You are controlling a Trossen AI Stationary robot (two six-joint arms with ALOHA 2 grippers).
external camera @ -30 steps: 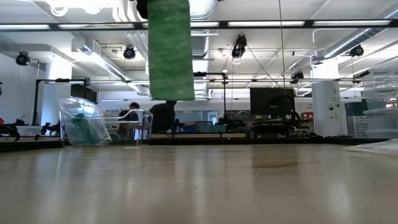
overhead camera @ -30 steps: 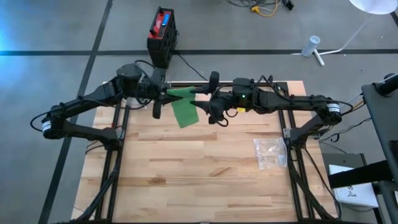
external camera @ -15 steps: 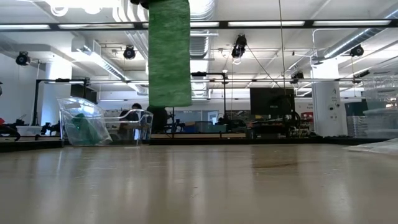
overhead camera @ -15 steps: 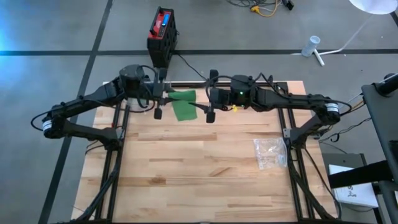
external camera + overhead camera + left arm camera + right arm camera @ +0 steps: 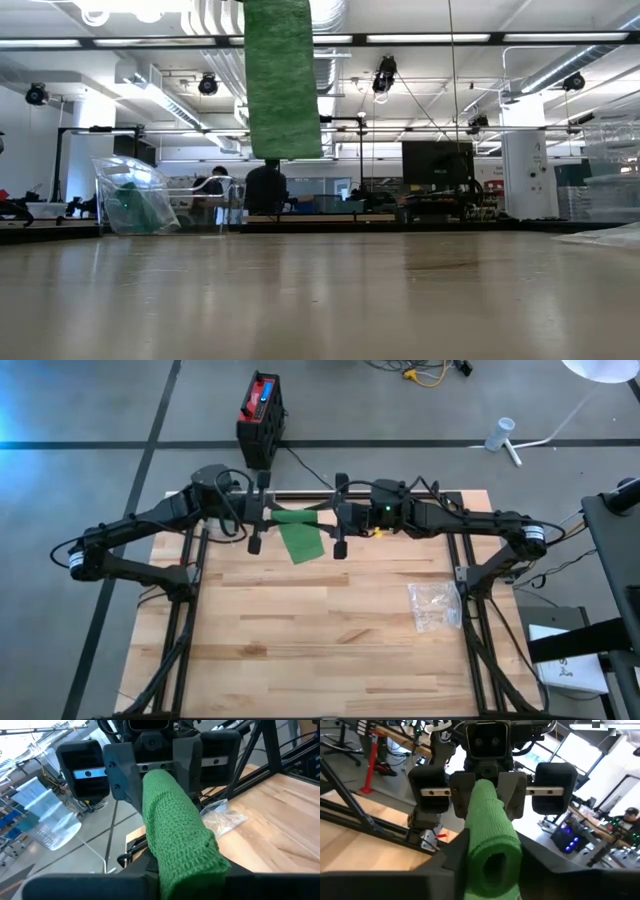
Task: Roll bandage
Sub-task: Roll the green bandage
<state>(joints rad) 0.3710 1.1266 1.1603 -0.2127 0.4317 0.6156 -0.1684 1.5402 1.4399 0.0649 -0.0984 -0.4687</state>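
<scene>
Bandage [image 5: 298, 532] between both tools above table [image 5: 300, 640]; plastic bag [image 5: 434, 606] lies apart.

We hold both arms stretched toward each other over the far edge of the table, wrists level and facing one another. Our left gripper [image 5: 262, 517] has its fingers [image 5: 457, 795] pinched closed on one end of the bandage [image 5: 299, 538]. Our right gripper [image 5: 338, 515] meets it head-on, its fingers [image 5: 120, 777] closing around the other end.
</scene>
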